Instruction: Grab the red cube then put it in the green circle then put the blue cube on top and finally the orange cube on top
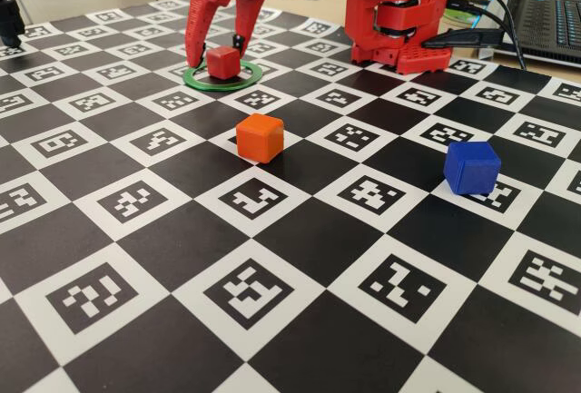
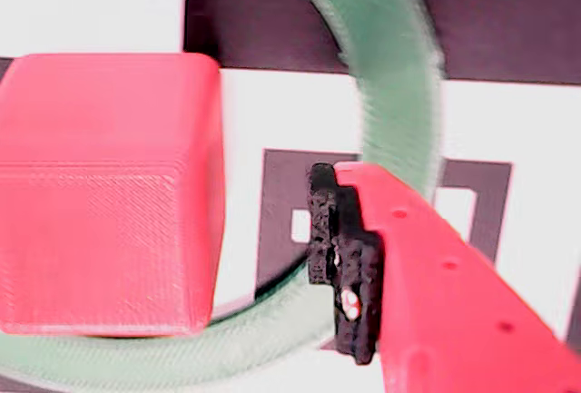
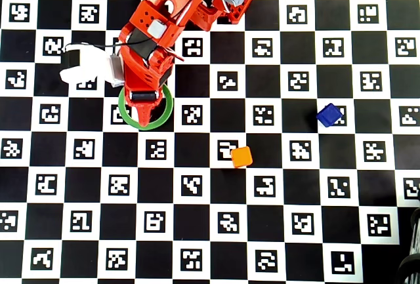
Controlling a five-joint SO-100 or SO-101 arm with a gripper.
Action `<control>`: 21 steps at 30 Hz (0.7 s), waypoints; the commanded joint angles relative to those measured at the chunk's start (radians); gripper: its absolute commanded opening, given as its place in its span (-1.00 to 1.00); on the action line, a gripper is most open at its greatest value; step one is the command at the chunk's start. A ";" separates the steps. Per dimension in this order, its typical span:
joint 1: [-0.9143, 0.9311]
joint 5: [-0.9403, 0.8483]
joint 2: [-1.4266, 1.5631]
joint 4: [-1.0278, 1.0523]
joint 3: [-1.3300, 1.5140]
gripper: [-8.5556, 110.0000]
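Inside green circle (image 1: 221, 78), upright red cube (image 1: 222, 62)

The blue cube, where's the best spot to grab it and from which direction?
Probably from straight above, closing on two opposite side faces. The blue cube lies flat and alone on the checkered mat, well clear of the orange cube. In the overhead view it sits turned like a diamond, so the gripper should rotate to match its faces.

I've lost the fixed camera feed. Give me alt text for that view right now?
The red cube sits inside the green ring, with the open gripper straddling it at the back of the checkered mat. The orange cube lies mid-mat, the blue cube further right.
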 commanded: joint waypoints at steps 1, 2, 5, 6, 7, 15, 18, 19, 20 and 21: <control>0.020 0.012 0.094 0.091 -0.143 -0.21; 0.018 0.023 0.112 0.124 -0.166 -0.21; -0.012 0.081 0.153 0.236 -0.249 -0.21; -0.031 0.106 0.163 0.281 -0.278 -0.21; -0.055 0.135 0.172 0.324 -0.304 -0.21; -0.376 0.503 0.204 0.482 -0.407 -0.21; -0.529 0.686 0.198 0.492 -0.433 -0.21; -0.583 0.735 0.195 0.494 -0.439 -0.21; -0.638 0.782 0.190 0.497 -0.446 -0.21; -0.690 0.827 0.184 0.500 -0.454 -0.21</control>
